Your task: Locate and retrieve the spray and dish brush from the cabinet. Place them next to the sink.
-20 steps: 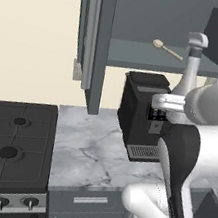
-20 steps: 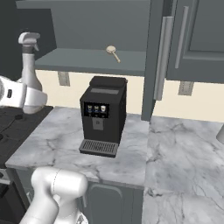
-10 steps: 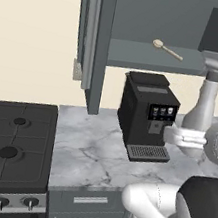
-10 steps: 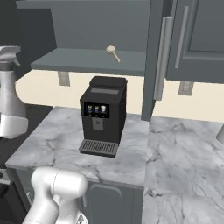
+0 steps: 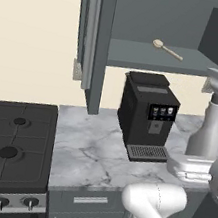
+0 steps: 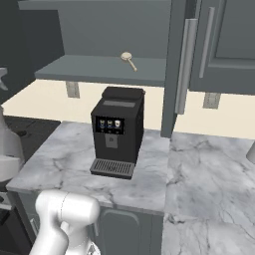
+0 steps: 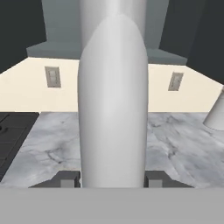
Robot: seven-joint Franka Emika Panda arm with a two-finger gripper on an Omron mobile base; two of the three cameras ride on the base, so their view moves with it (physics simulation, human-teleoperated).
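My gripper (image 7: 112,179) is shut on the spray (image 7: 113,96), a pale grey bottle held upright by its lower body. The spray (image 5: 210,126) hangs at the right edge of the left base view, over the counter's front edge, with the gripper (image 5: 195,162) below it. At the left edge of the right base view the spray (image 6: 7,142) shows in part. The dish brush (image 5: 167,49) lies on the open cabinet's shelf (image 5: 140,55), above the coffee machine. From the right side, the dish brush (image 6: 128,60) rests on the same shelf (image 6: 89,69). The sink is out of view.
A black coffee machine (image 5: 148,115) (image 6: 117,132) stands on the marble counter (image 5: 88,153) (image 6: 199,169) under the shelf. A gas stove (image 5: 11,139) lies to the left. The cabinet door (image 5: 92,42) (image 6: 182,64) stands open. A white object (image 7: 216,113) sits on the counter at right.
The spray has come away from the cabinet shelf in the gripper, moving right and down in the left base view, left and down in the right one. The brush has not moved.
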